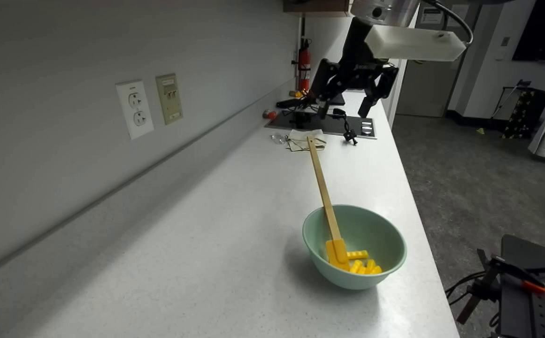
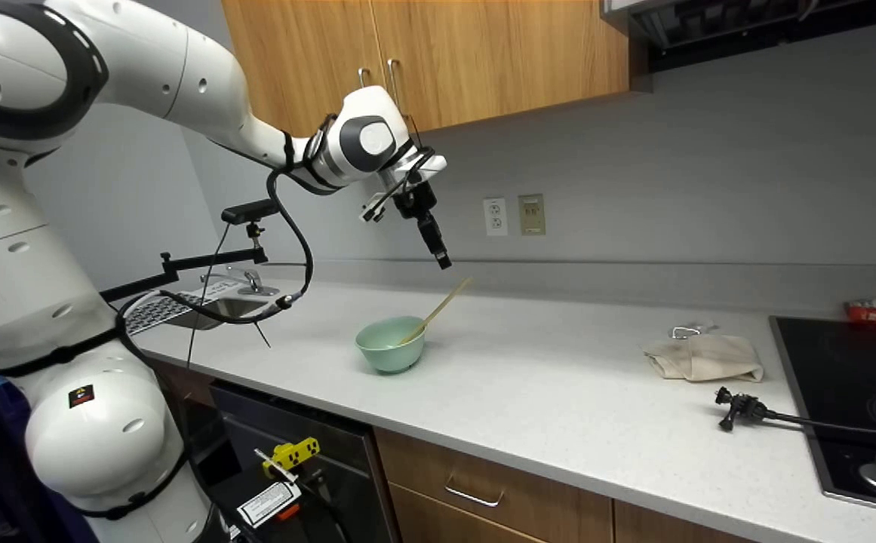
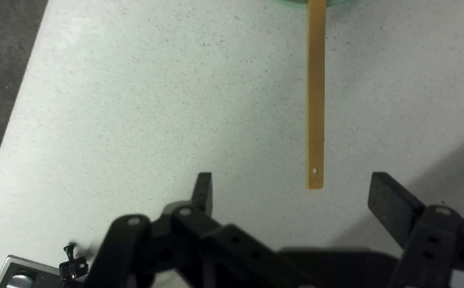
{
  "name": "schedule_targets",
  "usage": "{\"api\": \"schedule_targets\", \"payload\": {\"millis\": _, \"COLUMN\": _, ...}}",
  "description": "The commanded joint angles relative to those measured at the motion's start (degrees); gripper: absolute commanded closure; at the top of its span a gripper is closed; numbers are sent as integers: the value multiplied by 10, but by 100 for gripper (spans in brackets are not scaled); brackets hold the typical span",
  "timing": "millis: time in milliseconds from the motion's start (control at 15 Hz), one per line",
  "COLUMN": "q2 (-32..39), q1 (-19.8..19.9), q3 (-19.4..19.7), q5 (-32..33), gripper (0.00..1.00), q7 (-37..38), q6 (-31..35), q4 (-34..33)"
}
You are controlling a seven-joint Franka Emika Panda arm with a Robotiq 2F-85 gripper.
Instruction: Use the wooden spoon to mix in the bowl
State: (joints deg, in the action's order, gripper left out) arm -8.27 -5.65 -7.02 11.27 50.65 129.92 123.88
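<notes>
The pale mint-green bowl (image 1: 354, 281) stands on the white counter, with yellow pieces (image 1: 370, 267) inside. It also shows in both exterior views (image 2: 386, 356) and only as a rim at the top of the wrist view (image 3: 293, 4). The wooden spoon (image 1: 321, 183) leans in the bowl, its yellow-orange head among the pieces and its handle sticking out over the rim. Its handle (image 3: 315, 100) runs down the wrist view to a holed end. My gripper (image 3: 291, 180) is open and empty, above and apart from the handle end. It shows in both exterior views (image 1: 343, 111) (image 2: 442, 262).
A folded cloth (image 2: 705, 358) and a black clamp mount (image 2: 743, 407) lie near the black cooktop (image 2: 860, 385). The wall with outlets (image 2: 496, 216) runs behind the counter. Wooden cabinets (image 2: 483, 60) hang above. A sink (image 2: 234, 305) is beyond the bowl.
</notes>
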Motion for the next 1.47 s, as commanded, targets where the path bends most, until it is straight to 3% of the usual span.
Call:
{"api": "schedule_targets", "payload": {"millis": 0, "q2": -59, "q1": -2, "q3": -3, "q5": -37, "gripper": 0, "q7": -89, "q6": -58, "q4": 4}}
{"api": "schedule_targets", "payload": {"millis": 267, "q2": -105, "q1": -3, "q3": -6, "q5": -68, "gripper": 0, "q7": -163, "q6": -67, "q4": 6}}
{"api": "schedule_targets", "payload": {"millis": 800, "q2": -179, "q1": 1, "q3": -7, "q5": -119, "gripper": 0, "q7": -235, "q6": -51, "q4": 39}}
{"api": "schedule_targets", "payload": {"millis": 867, "q2": -145, "q1": 14, "q3": -23, "q5": -98, "gripper": 0, "q7": -210, "q6": -53, "q4": 13}}
{"api": "schedule_targets", "payload": {"millis": 1400, "q2": -165, "q1": 15, "q3": -21, "q5": -106, "gripper": 0, "q7": -219, "q6": -53, "q4": 29}}
